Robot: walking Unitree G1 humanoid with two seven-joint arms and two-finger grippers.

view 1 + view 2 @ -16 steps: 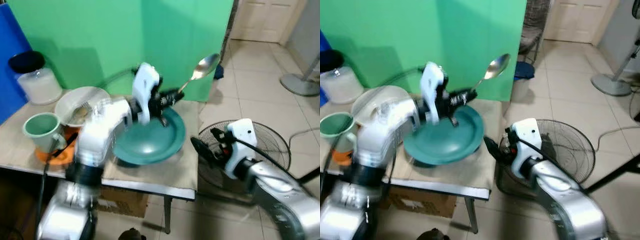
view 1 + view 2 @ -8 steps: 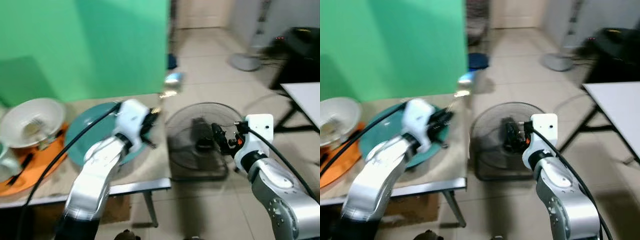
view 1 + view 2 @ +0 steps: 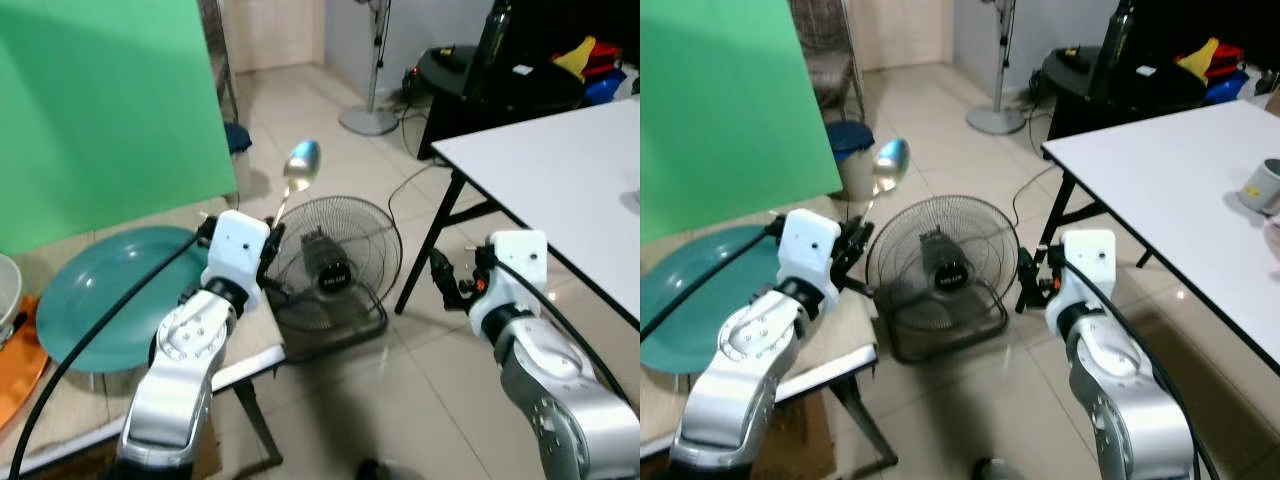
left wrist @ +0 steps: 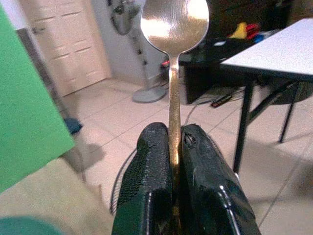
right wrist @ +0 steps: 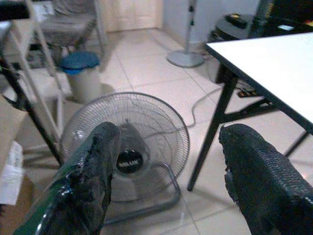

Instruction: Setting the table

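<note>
A silver spoon (image 3: pixel 299 164) points upward with its bowl at the top, and my left gripper (image 4: pixel 170 147) is shut on its handle (image 4: pixel 173 105). That gripper (image 3: pixel 268 252) hangs over the right edge of the side table, beside the teal plate (image 3: pixel 95 295). My right gripper (image 5: pixel 168 161) is open with nothing between its fingers (image 5: pixel 95 161); it (image 3: pixel 443 279) hovers high over the tiled floor next to the leg of the white table (image 3: pixel 560 160). A small grey cup (image 3: pixel 1262 186) stands on that white table.
A black floor fan (image 3: pixel 330 265) lies tilted on the tiles between the two tables. A green screen (image 3: pixel 100 110) stands behind the side table. A blue bin (image 3: pixel 853 150), a pedestal fan (image 3: pixel 370 60) and a dark round table (image 3: pixel 500 80) with clutter stand further back.
The whole view has swung right: the bowl, mug and jar have left the picture and the white table has come in. The spoon stays held in my left gripper.
</note>
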